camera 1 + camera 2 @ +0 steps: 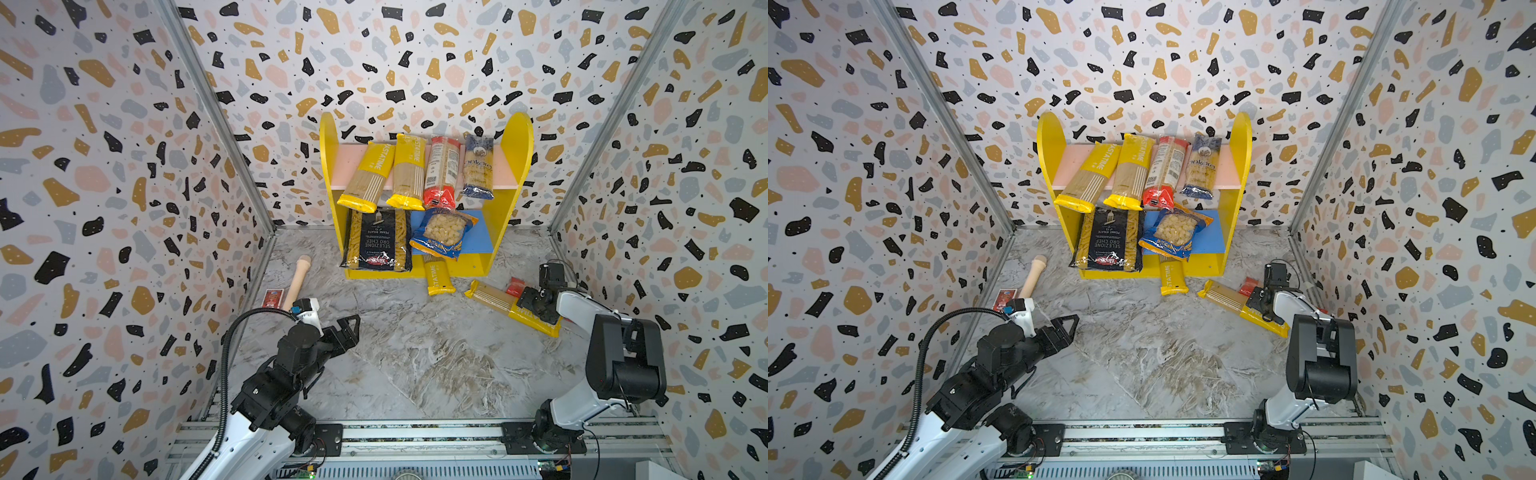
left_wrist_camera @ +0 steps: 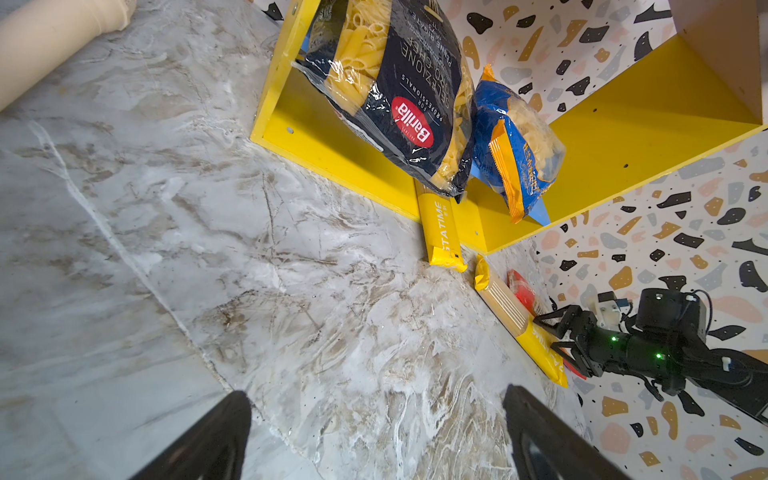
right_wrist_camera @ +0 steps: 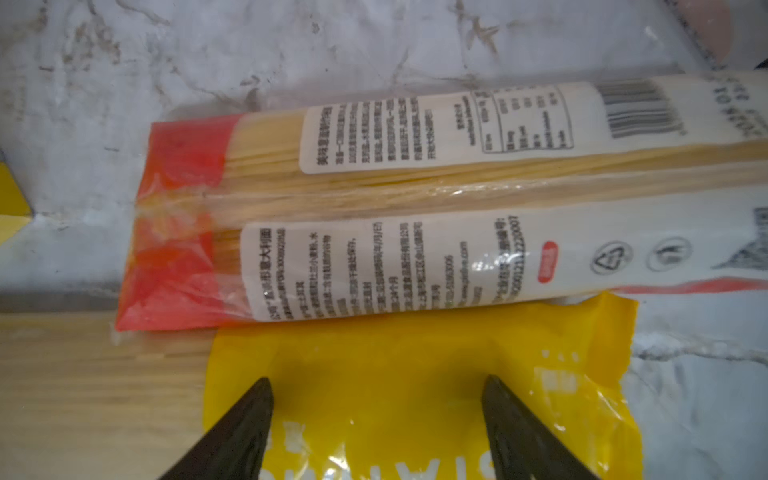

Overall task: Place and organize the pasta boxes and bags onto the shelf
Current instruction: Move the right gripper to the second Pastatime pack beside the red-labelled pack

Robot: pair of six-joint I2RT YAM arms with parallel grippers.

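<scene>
1. Pasta packs (image 1: 409,170) are seen in both top views on the shelf (image 1: 517,158), far ahead of both grippers. Four long film-wrapped ones lie across the pink board. A glossy black Barilla bag (image 1: 376,241) and a crinkled blue-orange bag (image 1: 442,232) sit on the blue board. A flat yellow PASTATIME pack (image 1: 494,301) lies on the marbled floor (image 1: 415,353) under the right gripper (image 1: 534,307).
2. In the left wrist view, the left gripper (image 2: 376,392) is shown spread wide and empty over bare veined floor. Ahead of it, a second yellow pack (image 2: 442,232) juts out over the front edge of the shelf base.
3. In the right wrist view, the right gripper's tapered black fingers are parted above the crumpled yellow wrapper, and nothing is clamped. Just beyond the fingertips, a red-ended pack (image 3: 415,208) of straight pale strands in clear film touches the yellow one.
</scene>
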